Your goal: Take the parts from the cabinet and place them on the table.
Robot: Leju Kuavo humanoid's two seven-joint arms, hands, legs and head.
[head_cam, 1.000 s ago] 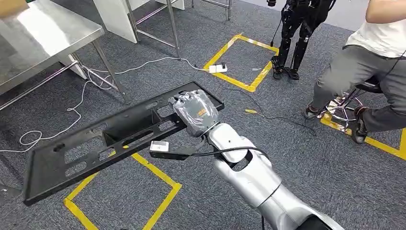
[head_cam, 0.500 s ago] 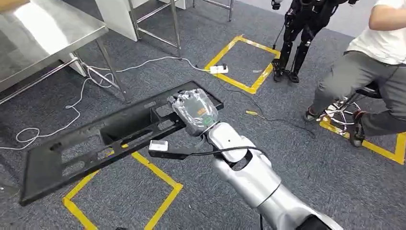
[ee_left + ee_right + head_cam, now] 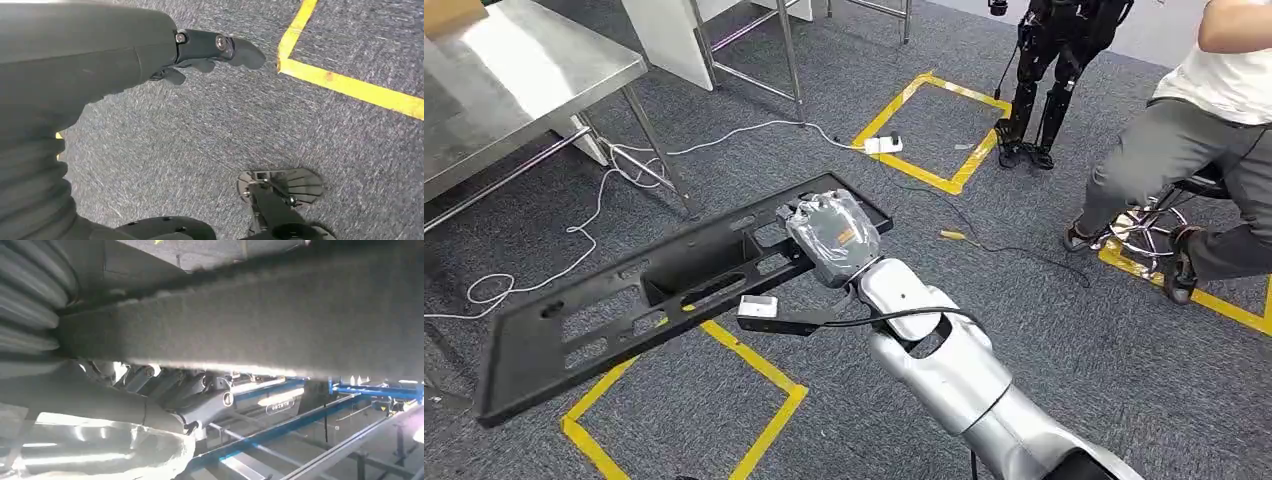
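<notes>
A long black plastic part (image 3: 624, 300) with several cut-outs hangs level above the grey carpet, reaching left across the head view. My right hand (image 3: 834, 235), wrapped in a clear plastic cover, grips it at its right end. In the right wrist view the part's dark underside (image 3: 280, 315) runs across the picture, and the fingers (image 3: 200, 400) curl under it. My left hand (image 3: 215, 50) hangs over the carpet with its fingers apart and holds nothing. The steel table (image 3: 514, 70) stands at the far left.
A person (image 3: 1194, 150) sits on a stool at the right. Another robot's black legs (image 3: 1044, 80) stand at the back. White cables and a power strip (image 3: 882, 144) lie on the floor. Yellow tape squares (image 3: 774, 400) mark the carpet. Table legs (image 3: 654, 150) stand ahead on the left.
The whole picture sways a little, so the camera has moved. The black part stays in my right hand's grip at about the same height.
</notes>
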